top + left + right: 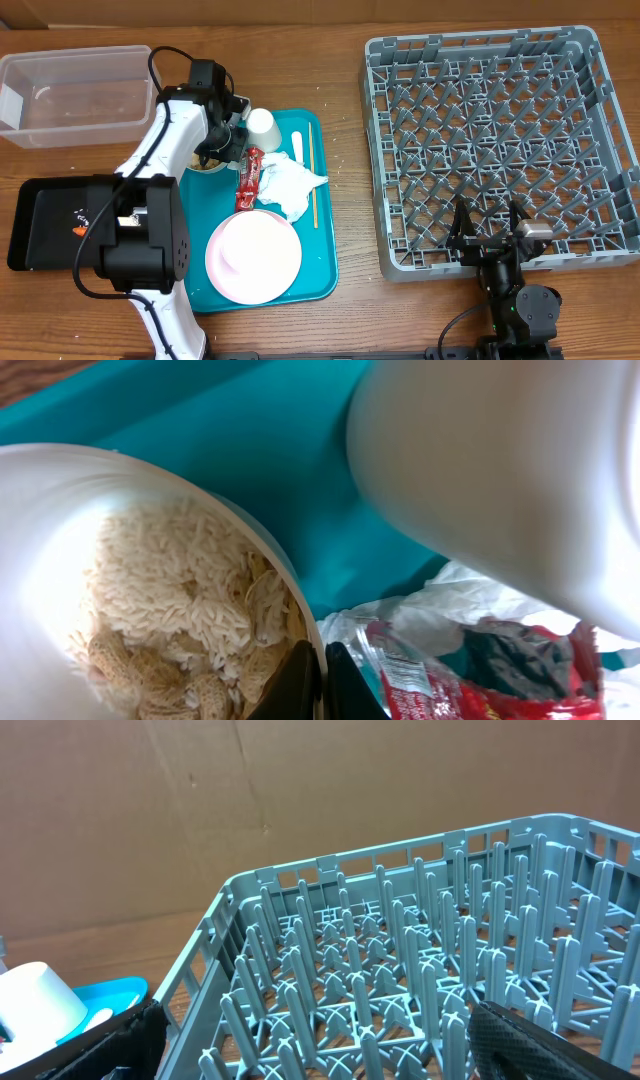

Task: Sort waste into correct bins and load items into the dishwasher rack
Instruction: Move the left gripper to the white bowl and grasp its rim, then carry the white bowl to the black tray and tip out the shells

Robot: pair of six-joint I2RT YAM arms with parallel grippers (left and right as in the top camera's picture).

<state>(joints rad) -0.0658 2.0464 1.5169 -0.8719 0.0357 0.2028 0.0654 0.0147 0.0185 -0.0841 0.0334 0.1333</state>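
Two arms share the table. The left gripper (pixel 322 685) is down at the far left corner of the teal tray (pixel 322 262). Its jaws are clamped on the rim of a white bowl (pixel 50 560), one dark finger inside and one outside. The bowl holds rice (pixel 170 585) and some tan scraps.

Also on the teal tray are:
- a white cup (pixel 263 128) at its far edge, just beside the bowl
- a red wrapper (pixel 248 180) and a crumpled napkin (pixel 292 185) near its middle, touching each other
- a wooden stick (pixel 312 175) along its right side
- a round plate (pixel 253 257) at its near end

Left of the teal tray lies a black tray (pixel 40 215), partly under the left arm, with a small orange bit (pixel 80 230) in it. Beyond the teal tray's far left corner stands a clear tub (pixel 75 95). Well to the right of the teal tray sits the grey rack (pixel 500 130). The right gripper (pixel 490 230) hangs at the rack's near edge with its jaws wide apart.
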